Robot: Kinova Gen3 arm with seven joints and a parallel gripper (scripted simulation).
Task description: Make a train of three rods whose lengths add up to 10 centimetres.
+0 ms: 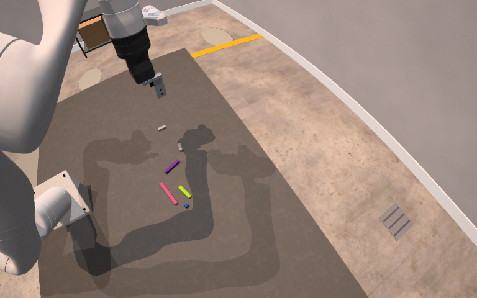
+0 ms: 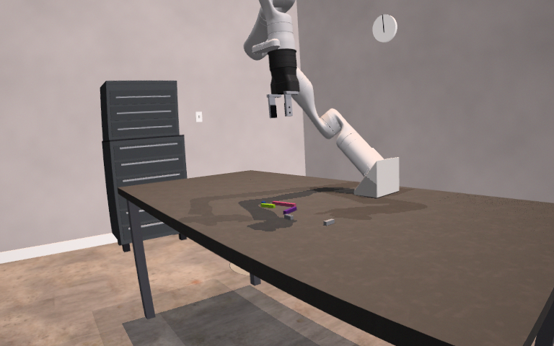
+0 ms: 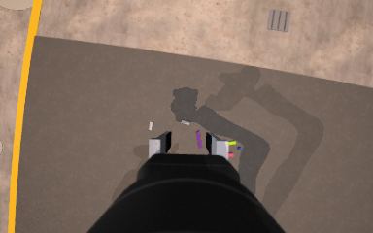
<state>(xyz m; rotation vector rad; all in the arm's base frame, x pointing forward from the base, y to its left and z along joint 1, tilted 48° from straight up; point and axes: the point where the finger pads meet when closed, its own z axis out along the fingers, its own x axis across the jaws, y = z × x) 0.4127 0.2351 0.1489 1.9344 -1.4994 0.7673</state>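
Fingers (image 2: 280, 107) hang spread to their widest with nothing between them, high above the tabletop (image 2: 408, 261) and well apart from every rod. Far beneath them lie two grey rods, one (image 1: 161, 128) off by itself and the other (image 1: 180, 146) near the purple rod (image 1: 171, 166). Beyond the purple one, farther from the fingers, the pink rod (image 1: 168, 193), lime rod (image 1: 184, 192) and blue rod (image 1: 186, 205) lie close together, none lined up end to end.

Wrist view: pincer (image 3: 187, 142) body hides lower centre of table (image 3: 87, 97); pink rod (image 3: 231, 155) and lime rod (image 3: 232, 143) mostly behind right finger (image 3: 220, 147). Exterior view: blue rod too small to tell. Top view: arm cut off at left edge.
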